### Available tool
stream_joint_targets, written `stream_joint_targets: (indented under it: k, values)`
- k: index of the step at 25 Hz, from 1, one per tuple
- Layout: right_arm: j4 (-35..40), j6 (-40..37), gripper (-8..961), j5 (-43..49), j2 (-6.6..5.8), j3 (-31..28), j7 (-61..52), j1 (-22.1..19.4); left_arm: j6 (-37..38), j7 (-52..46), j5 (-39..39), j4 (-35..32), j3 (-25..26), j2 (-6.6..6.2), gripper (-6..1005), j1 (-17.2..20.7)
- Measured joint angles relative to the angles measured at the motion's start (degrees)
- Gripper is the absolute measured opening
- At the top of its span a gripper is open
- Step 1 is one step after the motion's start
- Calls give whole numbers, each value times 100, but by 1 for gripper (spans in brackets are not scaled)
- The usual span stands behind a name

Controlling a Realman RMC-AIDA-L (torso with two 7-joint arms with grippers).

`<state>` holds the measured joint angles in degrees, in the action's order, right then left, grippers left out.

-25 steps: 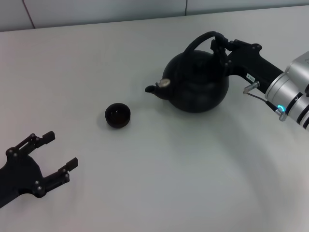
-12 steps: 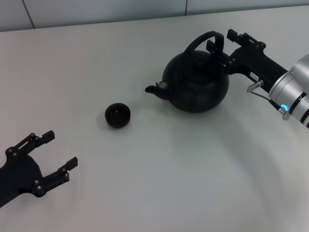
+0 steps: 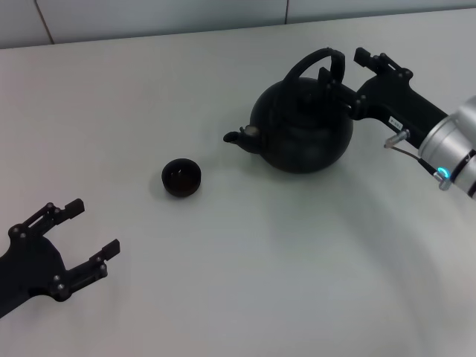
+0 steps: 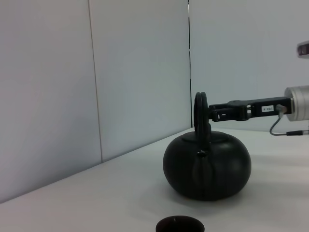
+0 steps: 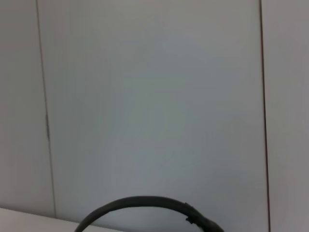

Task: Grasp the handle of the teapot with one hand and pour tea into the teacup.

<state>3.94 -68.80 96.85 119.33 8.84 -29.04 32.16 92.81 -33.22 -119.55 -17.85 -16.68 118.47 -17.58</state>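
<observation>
Two black vessels stand on the white table (image 3: 245,282): the teapot (image 3: 301,128) upright at the right, its spout (image 3: 236,137) aimed toward the small teacup (image 3: 181,178), which stands well apart from it to the left. The right gripper (image 3: 343,65) is at the teapot's arched handle (image 3: 312,63), its fingers spread, one on either side of the handle's rear end and not closed on it. The left gripper (image 3: 79,236) lies parked near the table's front left corner, fingers likewise spread. With the pot level on the table and the fingers open about the handle, this fits either the approach to a grasp or a release after setting the pot down; whether tea is in the cup I cannot tell. If pouring is yet to come, it calls for a firm squeeze on the handle, then a lift and a carry until the spout stands over the cup.
</observation>
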Motion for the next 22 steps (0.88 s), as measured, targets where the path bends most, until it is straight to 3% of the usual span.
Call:
stream_joint_targets:
  k: [13, 19, 22]
  values:
    - [0, -2142, 759, 0, -11, -1, 387, -1156, 7, 0, 3, 61, -39, -9, 819, 12]
    - [7, -2238, 759, 24, -17, 55, 281, -1492, 9, 0, -11, 67, -37, -9, 819, 7]
    - [137, -2248, 759, 30, -45, 443, 136, -1503, 9, 0, -17, 72, -37, -9, 819, 2]
